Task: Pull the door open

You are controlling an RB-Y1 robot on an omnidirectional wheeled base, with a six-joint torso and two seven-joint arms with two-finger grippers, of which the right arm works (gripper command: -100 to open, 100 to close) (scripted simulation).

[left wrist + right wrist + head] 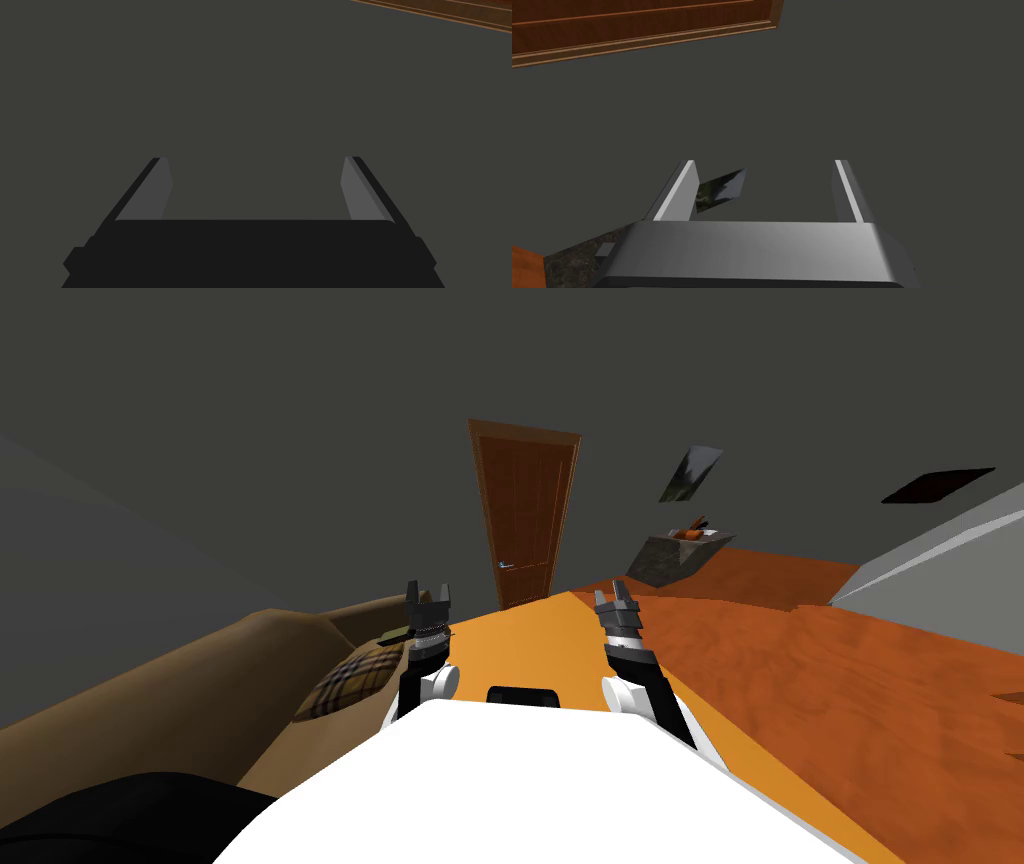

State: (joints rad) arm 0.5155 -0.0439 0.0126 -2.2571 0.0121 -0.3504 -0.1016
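Observation:
A brown wooden door (pixel 524 518) stands shut in the dark grey wall far ahead, with a small metal lever handle (pixel 506 565) low on its left side. Part of its frame crosses the left wrist view (pixel 450 12), and the door (pixel 637 25) also shows in the right wrist view. My left gripper (pixel 427 591) and right gripper (pixel 612 591) are raised in front of my chest, well short of the door. Each stands open and empty, seen as the left gripper (pixel 256 172) and the right gripper (pixel 764 175) facing the wall.
A tan sofa (pixel 200 678) with a plaid cushion (pixel 350 681) lies to my left. A dark stone side table (pixel 675 556) holding orange items stands right of the door, a picture (pixel 690 474) above it. An orange rug strip (pixel 540 648) leads to the door over the wooden floor (pixel 850 688).

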